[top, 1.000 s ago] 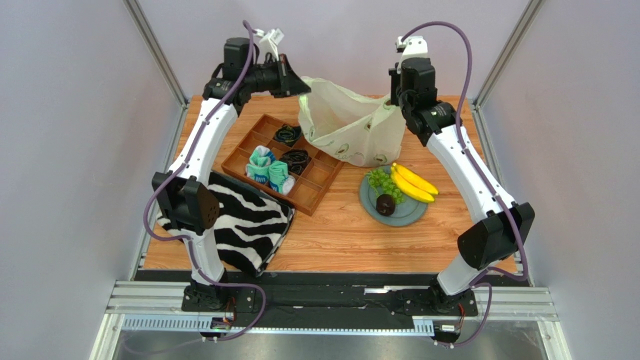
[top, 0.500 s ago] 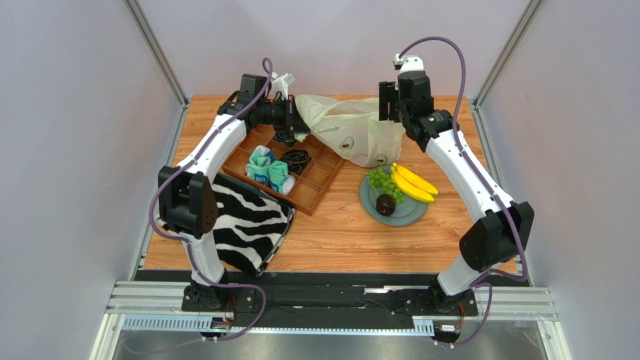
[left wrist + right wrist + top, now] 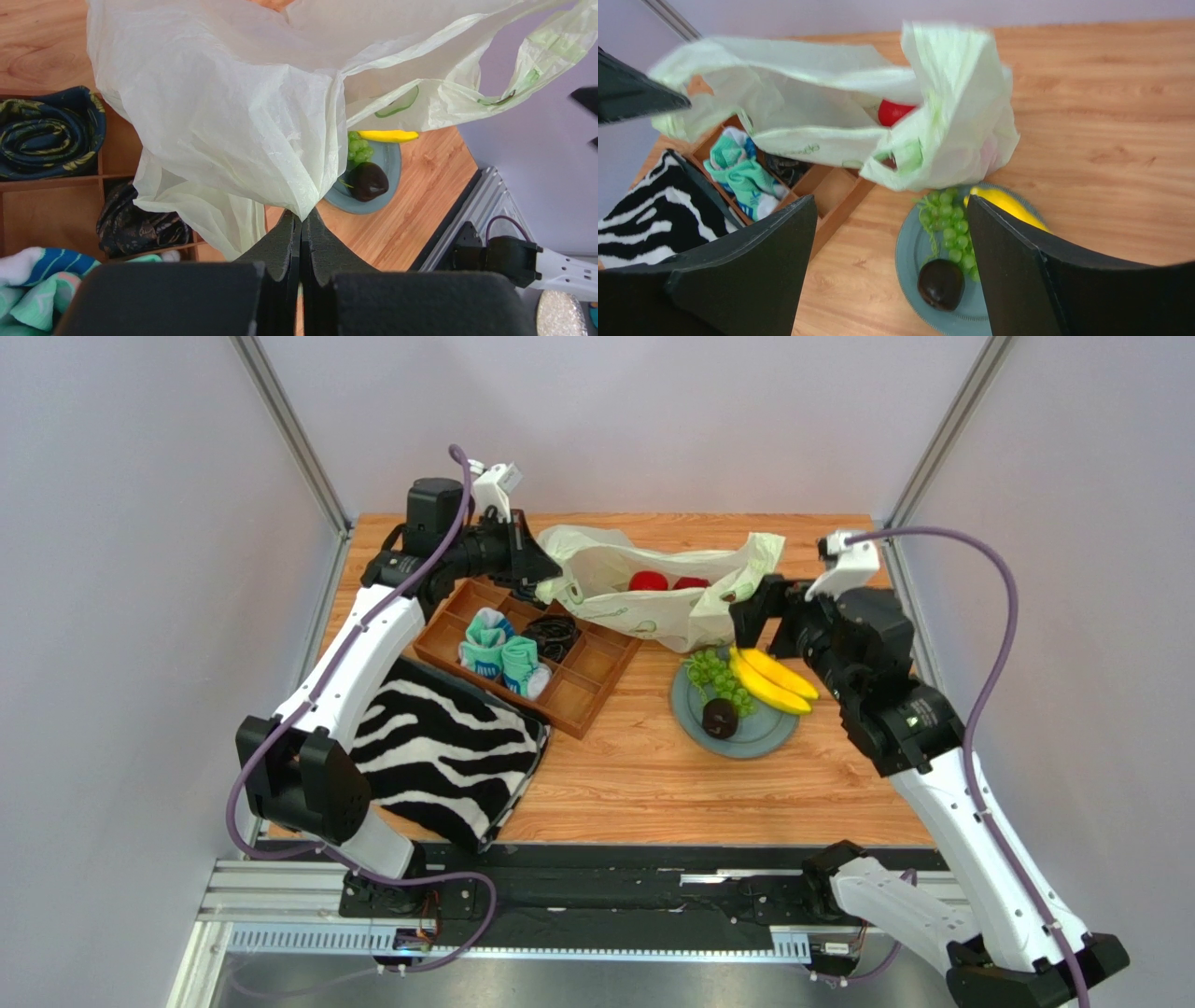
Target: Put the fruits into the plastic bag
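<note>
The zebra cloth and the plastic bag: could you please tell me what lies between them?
Between the zebra cloth and the plastic bag lies the wooden tray holding rolled socks, per the top view.

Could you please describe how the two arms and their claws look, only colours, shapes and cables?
Both arms, left arm and right arm, have smooth white links joined by chunky black joint housings. A purple cable loops loosely along each. The left claw has two matte black wedge-shaped fingers; the right claw has the same, broad and flat. No markings are readable.
</note>
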You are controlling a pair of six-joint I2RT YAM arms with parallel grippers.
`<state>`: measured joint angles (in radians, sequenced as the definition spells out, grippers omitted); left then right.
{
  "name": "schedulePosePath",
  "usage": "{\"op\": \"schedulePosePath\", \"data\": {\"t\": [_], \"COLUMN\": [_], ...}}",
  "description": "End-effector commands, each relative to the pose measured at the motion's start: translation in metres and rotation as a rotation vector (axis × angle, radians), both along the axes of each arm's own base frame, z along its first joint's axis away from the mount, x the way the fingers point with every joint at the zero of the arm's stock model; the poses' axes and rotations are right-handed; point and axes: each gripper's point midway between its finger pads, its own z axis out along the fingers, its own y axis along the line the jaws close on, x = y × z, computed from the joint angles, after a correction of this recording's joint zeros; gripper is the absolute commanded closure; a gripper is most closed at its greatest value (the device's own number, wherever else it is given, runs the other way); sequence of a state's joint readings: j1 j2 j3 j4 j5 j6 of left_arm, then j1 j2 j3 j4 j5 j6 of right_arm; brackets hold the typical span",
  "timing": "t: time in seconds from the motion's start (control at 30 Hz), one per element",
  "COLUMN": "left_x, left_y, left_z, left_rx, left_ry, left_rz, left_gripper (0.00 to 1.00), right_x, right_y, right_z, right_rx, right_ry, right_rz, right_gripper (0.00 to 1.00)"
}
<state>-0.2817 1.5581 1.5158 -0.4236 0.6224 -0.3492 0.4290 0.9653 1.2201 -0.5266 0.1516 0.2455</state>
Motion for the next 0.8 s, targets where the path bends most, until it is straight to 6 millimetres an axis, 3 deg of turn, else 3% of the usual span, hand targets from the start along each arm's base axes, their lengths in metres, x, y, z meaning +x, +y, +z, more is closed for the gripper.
{"op": "schedulePosePath", "data": {"t": [0.0, 0.07, 0.17, 0.4, 0.57, 0.77], "left_x": [0.000, -0.002, -0.003, -0.004, -0.004, -0.004], "left_y": [-0.002, -0.004, -0.004, -0.004, -0.003, -0.003], "left_z": [0.006, 0.007, 0.009, 0.009, 0.009, 0.009], "left_rx": [-0.009, -0.015, -0.019, -0.021, -0.016, -0.016], "left_ry": [-0.036, -0.028, -0.030, -0.026, -0.028, -0.028], "left_rz": [-0.003, -0.018, -0.019, -0.025, -0.019, -0.019], "left_gripper": [1.00, 1.00, 1.00, 1.00, 1.00, 1.00], "right_x": [-0.020, -0.028, -0.033, -0.020, -0.006, 0.000], "right_y": [0.006, 0.001, 0.002, 0.008, 0.020, 0.009], "right_z": [-0.088, -0.118, -0.144, -0.199, -0.223, -0.247], "right_rx": [0.035, 0.026, 0.025, -0.016, -0.002, -0.061], "right_ry": [0.206, 0.248, 0.311, 0.462, 0.521, 0.572], "right_rz": [0.007, -0.010, -0.010, -0.046, -0.043, -0.122], "right_gripper": [0.16, 0.16, 0.16, 0.14, 0.14, 0.16]}}
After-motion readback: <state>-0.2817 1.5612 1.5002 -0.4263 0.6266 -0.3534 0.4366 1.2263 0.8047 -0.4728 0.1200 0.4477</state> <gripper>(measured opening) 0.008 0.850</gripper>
